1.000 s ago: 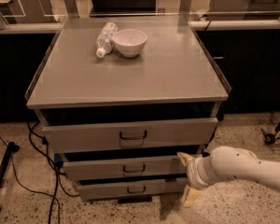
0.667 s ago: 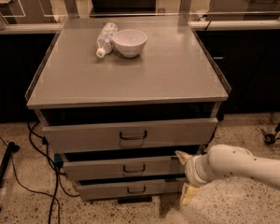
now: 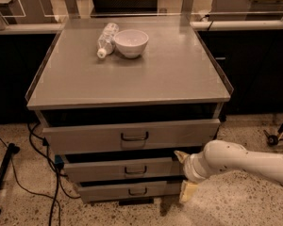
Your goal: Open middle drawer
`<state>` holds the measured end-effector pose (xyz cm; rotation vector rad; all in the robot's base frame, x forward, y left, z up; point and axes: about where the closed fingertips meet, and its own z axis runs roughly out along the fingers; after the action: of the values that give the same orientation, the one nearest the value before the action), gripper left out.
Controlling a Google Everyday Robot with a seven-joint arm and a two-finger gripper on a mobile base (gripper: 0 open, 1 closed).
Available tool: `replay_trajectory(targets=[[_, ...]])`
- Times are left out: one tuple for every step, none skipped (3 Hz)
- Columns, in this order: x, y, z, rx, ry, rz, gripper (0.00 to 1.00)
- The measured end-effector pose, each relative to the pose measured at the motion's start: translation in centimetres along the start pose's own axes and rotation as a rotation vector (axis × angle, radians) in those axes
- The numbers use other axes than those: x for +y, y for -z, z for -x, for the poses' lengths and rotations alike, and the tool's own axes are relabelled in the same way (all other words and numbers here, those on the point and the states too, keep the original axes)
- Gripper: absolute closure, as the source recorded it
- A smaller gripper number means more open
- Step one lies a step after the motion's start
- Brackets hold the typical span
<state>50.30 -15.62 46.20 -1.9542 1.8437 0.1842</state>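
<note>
The middle drawer (image 3: 99, 168), second of three in the grey cabinet (image 3: 170, 79), sat set back beneath the taller top drawer (image 3: 85, 138) and above the lowest drawer (image 3: 108, 191). Its small loop handle (image 3: 135, 170) at centre was untouched. The gripper (image 3: 183, 173) stood at the right end of the drawer front, well to the right of the handle. Its two pale fingers (image 3: 180, 155) were spread apart, one at the drawer's upper right corner and one lower down, closed on nothing.

Over the preceding second the gripper had shifted slightly left, toward the drawer's end, while the drawer front itself had not moved. The task thus appeared to be in its approach stage, the pull not yet begun.

On the cabinet top, a white bowl (image 3: 131, 42) and a plastic bottle (image 3: 106, 39) lay side by side. Cables (image 3: 37, 140) trailed over the floor at left.
</note>
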Motion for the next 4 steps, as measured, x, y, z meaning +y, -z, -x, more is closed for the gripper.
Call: replay_trajectory(targets=[[-1.3,-2.1,-1.5,0.022,-0.012,0.032,0.0],[-1.3,-2.2,-1.6,0.029,-0.012,0.031,0.0],[-1.3,-2.2,-2.1,0.055,-0.013,0.03,0.0],[-1.5,-2.7,-3.1,0.072,-0.026,0.028,0.0]])
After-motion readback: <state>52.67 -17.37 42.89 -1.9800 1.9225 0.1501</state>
